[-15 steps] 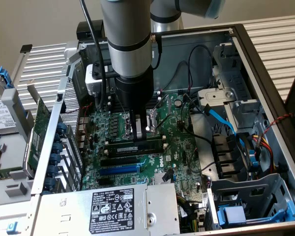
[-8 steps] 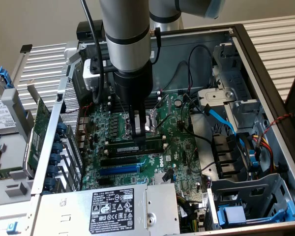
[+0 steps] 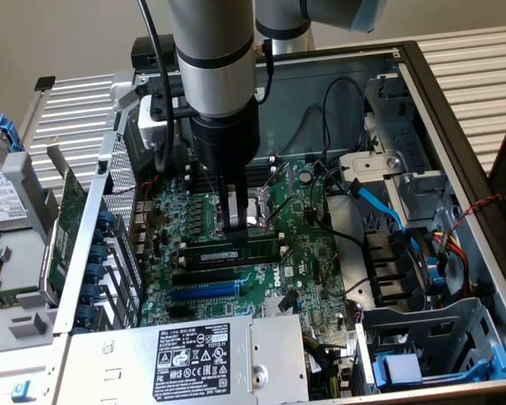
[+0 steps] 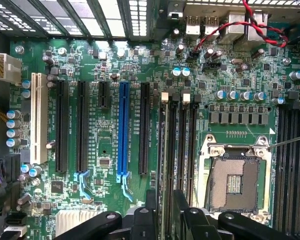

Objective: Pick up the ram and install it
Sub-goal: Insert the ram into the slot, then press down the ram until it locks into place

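Note:
The ram (image 3: 236,252) is a thin green stick with dark chips, standing on edge along a black memory slot of the motherboard (image 3: 308,245). My gripper (image 3: 234,226) comes straight down onto its middle, fingers close together on its top edge. From the wrist view the ram (image 4: 168,165) runs edge-on among the memory slots, into the narrow gap of my gripper (image 4: 166,215) between the dark fingers (image 4: 151,212). It looks slightly open around the stick.
The open CPU socket (image 3: 257,211) lies just behind the memory slots, also CPU socket (image 4: 237,180). A blue expansion slot (image 3: 204,293) and the power supply (image 3: 194,354) sit in front. Cables and a blue SATA lead (image 3: 379,202) cross toward the drive cage (image 3: 422,337). An expansion card (image 3: 63,228) leans outside the case.

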You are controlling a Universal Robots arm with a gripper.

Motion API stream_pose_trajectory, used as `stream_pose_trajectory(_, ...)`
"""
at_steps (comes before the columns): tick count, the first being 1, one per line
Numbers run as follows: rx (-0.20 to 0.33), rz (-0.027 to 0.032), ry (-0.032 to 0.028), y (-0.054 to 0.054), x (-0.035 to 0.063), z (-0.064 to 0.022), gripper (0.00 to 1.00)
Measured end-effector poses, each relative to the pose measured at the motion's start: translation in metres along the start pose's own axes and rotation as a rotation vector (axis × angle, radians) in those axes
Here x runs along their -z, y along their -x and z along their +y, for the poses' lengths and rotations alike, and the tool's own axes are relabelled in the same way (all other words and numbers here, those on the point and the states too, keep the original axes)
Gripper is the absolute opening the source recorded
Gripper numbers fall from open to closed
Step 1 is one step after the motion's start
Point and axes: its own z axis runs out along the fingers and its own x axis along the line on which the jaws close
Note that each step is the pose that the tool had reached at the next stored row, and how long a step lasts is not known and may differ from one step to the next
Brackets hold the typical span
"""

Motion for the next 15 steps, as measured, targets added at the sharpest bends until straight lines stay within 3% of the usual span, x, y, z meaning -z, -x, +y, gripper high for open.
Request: stream_pose_trajectory(15,0.000,0.0000,-0.0011,-0.0001,0.0001,0.0057,0.28)
